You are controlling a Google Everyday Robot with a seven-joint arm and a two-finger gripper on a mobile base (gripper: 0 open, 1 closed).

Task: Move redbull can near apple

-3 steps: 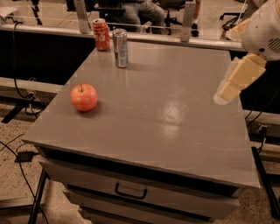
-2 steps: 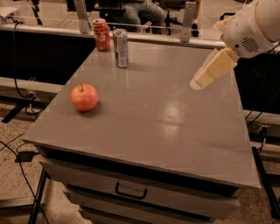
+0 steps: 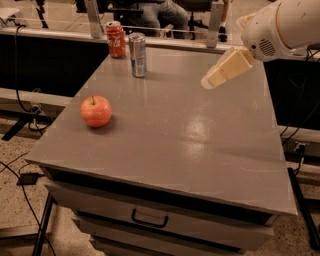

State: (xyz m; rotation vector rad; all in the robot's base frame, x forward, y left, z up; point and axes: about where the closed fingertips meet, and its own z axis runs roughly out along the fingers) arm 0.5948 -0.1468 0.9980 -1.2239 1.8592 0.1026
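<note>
- The gripper [image 3: 211,80] hangs over the table [image 3: 200,150], at 1 o'clock from its middle. The arm [image 3: 280,25] behind it is cut off by the top and right edges.
- The redbull can [image 3: 137,54]: its markings are too small to read.
- The soda can [image 3: 116,39], at 11 o'clock from the redbull can: its lettering cannot be made out.
- The drawers [image 3: 149,218] under the table run off the bottom edge.
- A seated person [image 3: 160,12] at 12 o'clock shows legs only, cut by the top edge.

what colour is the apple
The apple is red-orange, seen in the camera view; the gripper hovers over the table, far from it.
</note>
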